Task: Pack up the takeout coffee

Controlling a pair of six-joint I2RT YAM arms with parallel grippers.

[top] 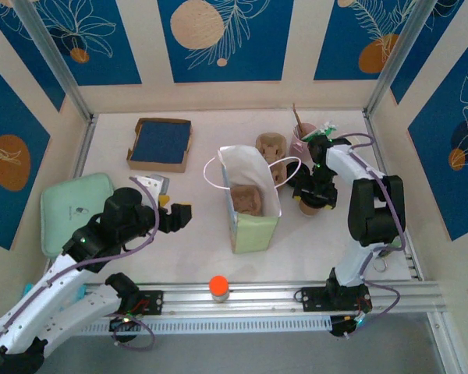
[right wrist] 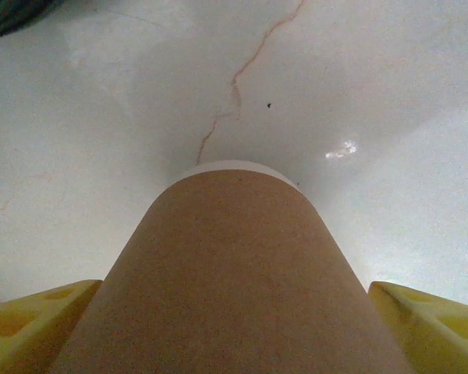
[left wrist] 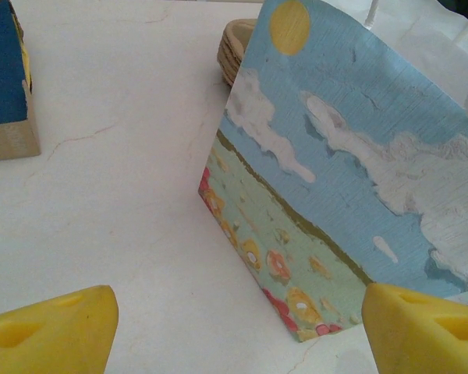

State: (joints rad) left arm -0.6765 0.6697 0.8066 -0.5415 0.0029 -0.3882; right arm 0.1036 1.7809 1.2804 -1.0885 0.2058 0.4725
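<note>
The brown paper cup (right wrist: 234,234) stands on the white table (right wrist: 101,117) beside the open printed paper bag (top: 253,226), not yet packed, straddled by the right gripper (right wrist: 234,290), whose grip I cannot confirm, while the left gripper (left wrist: 238,305) hangs spread and empty.

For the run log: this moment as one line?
left gripper open beside paper bag | right gripper astride brown cup, contact unclear | brown cup not yet bagged
</note>
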